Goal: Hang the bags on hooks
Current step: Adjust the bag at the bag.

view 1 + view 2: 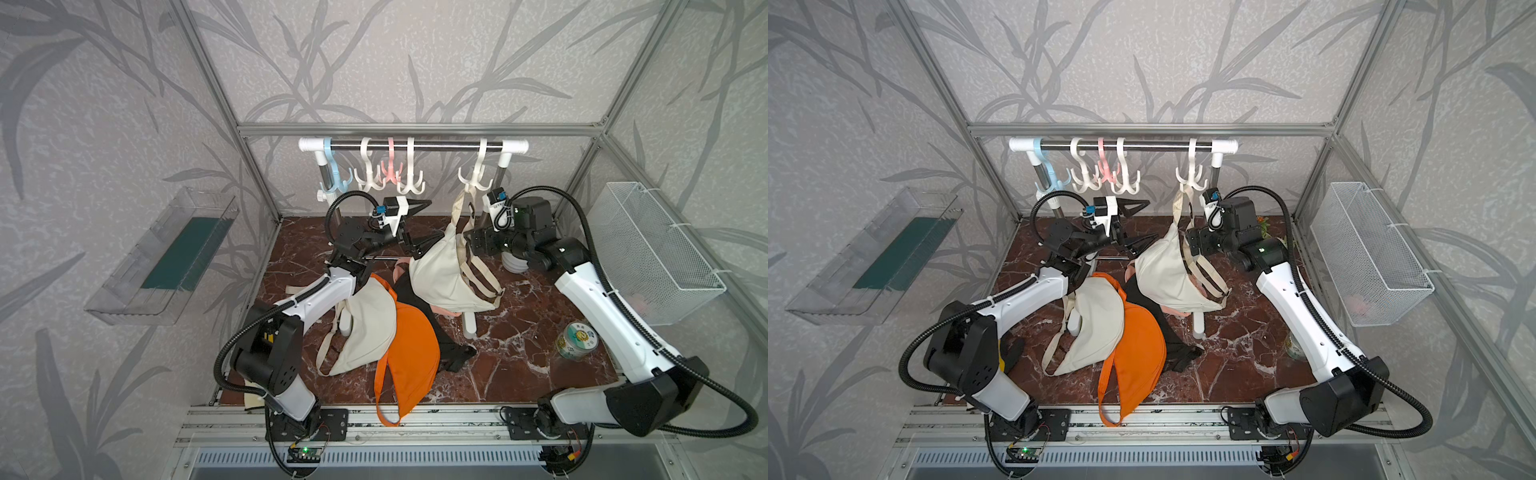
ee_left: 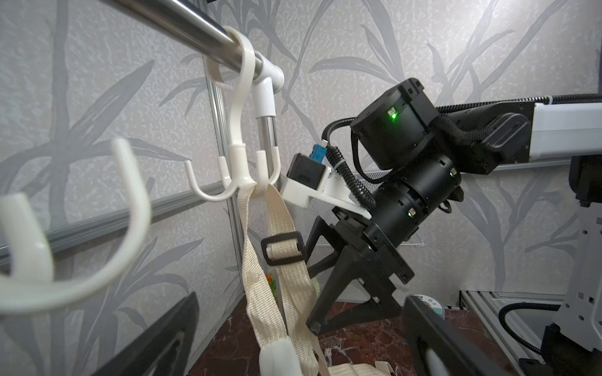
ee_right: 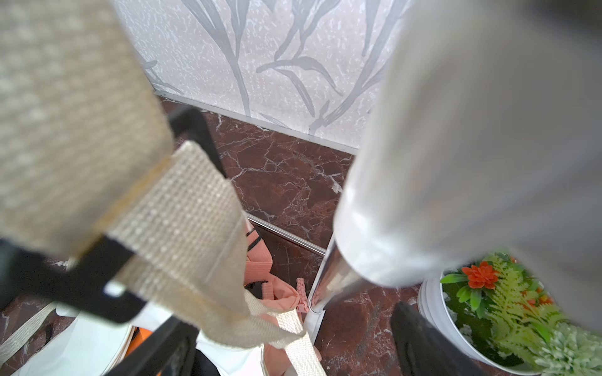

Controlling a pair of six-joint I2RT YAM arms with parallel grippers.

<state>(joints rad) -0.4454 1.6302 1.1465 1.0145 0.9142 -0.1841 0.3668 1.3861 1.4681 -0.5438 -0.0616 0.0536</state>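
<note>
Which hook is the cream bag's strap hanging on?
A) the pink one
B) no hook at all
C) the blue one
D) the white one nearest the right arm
D: the strap loops over a prong of the white hook at that end of the bar.

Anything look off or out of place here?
The orange bag overhangs the table's front edge, its strap loop lying on the aluminium rail. The hung cream bag looks fine on its white hook.
</note>
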